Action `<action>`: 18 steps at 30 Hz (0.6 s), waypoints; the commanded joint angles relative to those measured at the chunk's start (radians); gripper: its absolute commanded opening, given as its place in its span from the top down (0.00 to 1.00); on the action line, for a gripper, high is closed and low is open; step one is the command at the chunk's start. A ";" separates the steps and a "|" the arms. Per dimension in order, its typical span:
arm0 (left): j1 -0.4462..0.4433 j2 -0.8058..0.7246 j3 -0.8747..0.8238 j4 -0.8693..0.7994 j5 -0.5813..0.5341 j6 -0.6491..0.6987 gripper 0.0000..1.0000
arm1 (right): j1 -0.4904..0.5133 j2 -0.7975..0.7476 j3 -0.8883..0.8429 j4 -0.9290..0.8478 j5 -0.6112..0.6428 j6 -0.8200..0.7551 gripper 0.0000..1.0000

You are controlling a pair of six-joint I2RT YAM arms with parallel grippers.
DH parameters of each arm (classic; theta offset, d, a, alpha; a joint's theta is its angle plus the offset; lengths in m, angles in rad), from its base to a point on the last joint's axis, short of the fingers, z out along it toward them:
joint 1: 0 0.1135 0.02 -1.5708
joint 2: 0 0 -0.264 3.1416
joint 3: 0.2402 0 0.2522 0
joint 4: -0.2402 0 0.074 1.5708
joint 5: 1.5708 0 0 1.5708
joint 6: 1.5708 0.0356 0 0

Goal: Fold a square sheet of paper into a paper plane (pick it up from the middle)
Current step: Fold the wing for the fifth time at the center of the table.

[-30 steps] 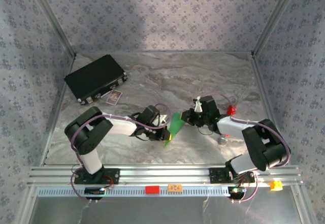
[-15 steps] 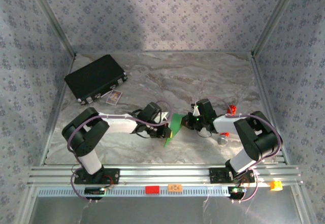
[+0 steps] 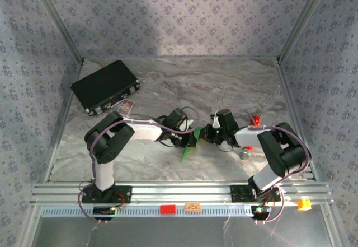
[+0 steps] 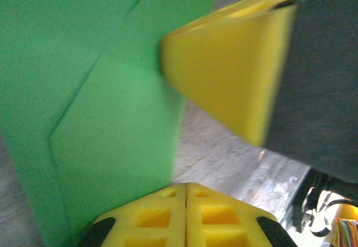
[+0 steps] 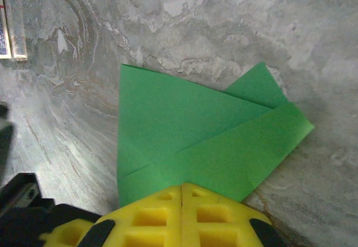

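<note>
Paper (image 3: 187, 152): bright green, folded, with diagonal creases and overlapping flaps. It sits mid-desk between the two hands, one narrow tip pointing toward the near edge, and shows a broad face to each wrist camera. Left hand (image 4: 185, 202): fingers together, with the paper just beyond and left of the tips; whether it is pinched cannot be told. Right hand (image 5: 182, 199): fingers together, tips at the paper's edge, and a grip likewise cannot be told. In the left wrist view one of its yellow fingers (image 4: 229, 73) meets the paper's right edge. Desk (image 3: 224, 84): grey marbled top. Case (image 3: 105, 86): black, far left corner, well apart from the paper. Card (image 3: 126, 107): just beside the case. Red cylinder (image 3: 255, 120): near the right hand, on its right.
</note>
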 commanded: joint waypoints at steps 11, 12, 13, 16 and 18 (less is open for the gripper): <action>-0.015 -0.120 -0.154 -0.072 -0.010 -0.002 0.90 | -0.005 0.036 -0.028 -0.056 0.052 -0.004 0.98; -0.017 -0.128 -0.157 -0.086 -0.013 0.005 0.90 | -0.006 0.039 -0.029 -0.056 0.052 -0.003 0.98; -0.017 -0.137 -0.162 -0.103 -0.013 0.014 0.90 | -0.006 0.039 -0.027 -0.056 0.052 -0.003 0.98; -0.025 -0.164 -0.179 -0.151 -0.020 0.037 0.90 | -0.006 0.043 -0.023 -0.054 0.051 -0.003 0.98; -0.030 -0.186 -0.200 -0.173 -0.043 0.043 0.90 | -0.006 0.041 -0.022 -0.045 0.046 -0.002 0.98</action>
